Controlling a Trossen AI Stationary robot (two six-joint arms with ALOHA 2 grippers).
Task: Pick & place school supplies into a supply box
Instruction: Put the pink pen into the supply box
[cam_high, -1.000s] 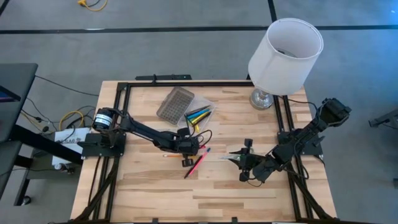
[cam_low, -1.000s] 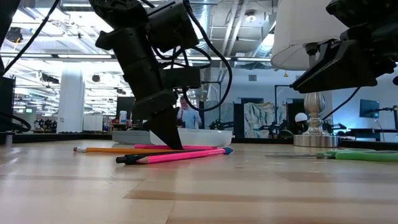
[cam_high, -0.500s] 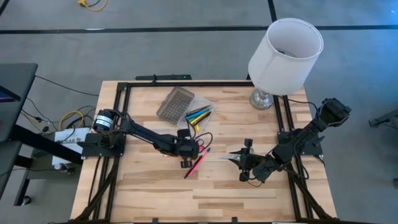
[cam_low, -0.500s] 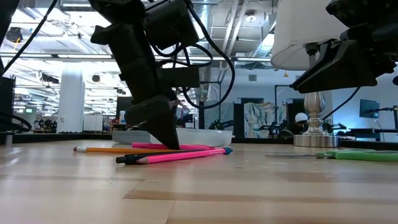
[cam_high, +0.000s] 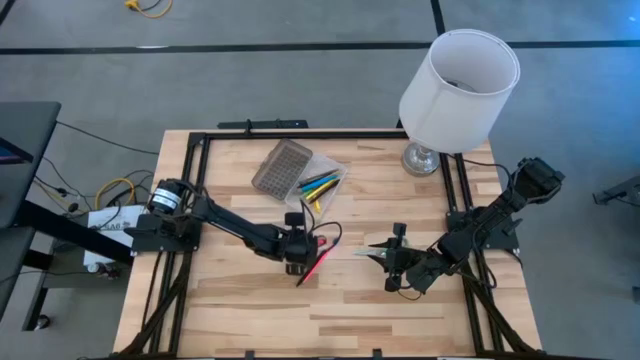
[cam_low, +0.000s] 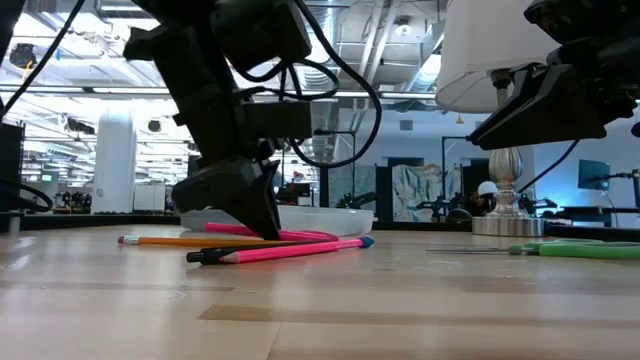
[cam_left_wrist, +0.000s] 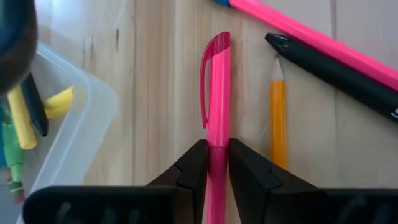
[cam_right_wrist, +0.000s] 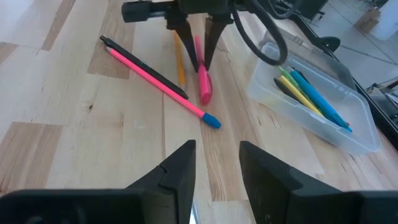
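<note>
Pink plastic fills the left wrist view: a pink pen (cam_left_wrist: 217, 93) is tilted, starting to lift off the wooden worktop (cam_high: 260, 310), and the left gripper (cam_left_wrist: 217, 163) has its jaws pinching the pen's barrel from both sides, the capped end with its clip sticking out ahead of them. Just beside it on the wood lies a yellow pencil (cam_left_wrist: 278, 121), roughly parallel, and past that a black pen (cam_right_wrist: 155, 78) and a pink pen or pencil with a blue tip lie side by side at a slant across the boards. In the low view the left arm comes down steeply to the worktop, with its fingers (cam_low: 245, 200) at the pens.

From above, the left gripper (cam_high: 296, 246) sits near the middle of the worktop. Behind it stands the supply box (cam_high: 322, 170), a clear tray holding yellow, green, blue and dark sticks (pens or markers, hard to say which), with its grey grid-textured lid (cam_high: 281, 168) lying open beside it. The held pen is outside the box, over the wood close by.

The right gripper (cam_high: 393, 262) waits towards the right side of the worktop, well apart from the pens, its jaws spread and empty (cam_right_wrist: 214, 171). Green-handled scissors (cam_low: 575, 250) lie on the wood near it. A white lampshade (cam_high: 460, 88) on a metal base stands at the far right corner.
</note>
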